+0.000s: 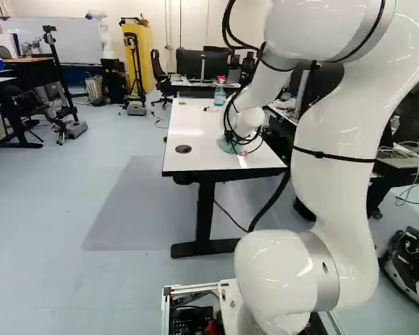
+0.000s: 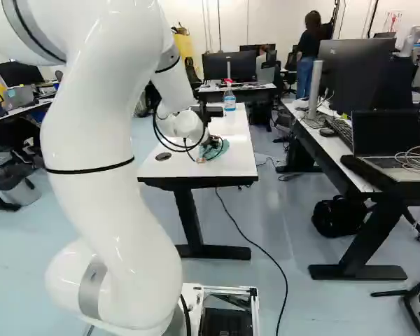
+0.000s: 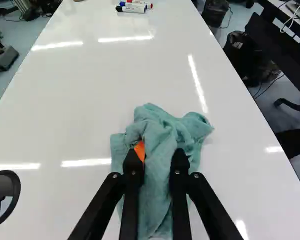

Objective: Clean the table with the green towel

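At the table, my gripper (image 2: 210, 148) reaches down from the wrist in the right base view, low over the white table top (image 2: 236, 162). The green towel (image 2: 220, 150) is bunched up around its fingertips. Seen from the wrist, the gripper (image 3: 157, 161) has a finger on each side of the gathered green towel (image 3: 159, 135), pinching its folds between them. A bit of orange pad (image 3: 140, 150) shows beside one finger. Loose folds spread on the white table (image 3: 85, 115) ahead of the fingers; the tips are partly covered by cloth.
Farther along the table stand a spray bottle (image 1: 220, 92) and several markers (image 3: 132, 7). A round cable grommet (image 1: 184, 149) sits in the table top near its close end. To the right, another desk (image 2: 343, 157) holds a laptop and monitor. Another robot (image 1: 101, 31) stands far back.
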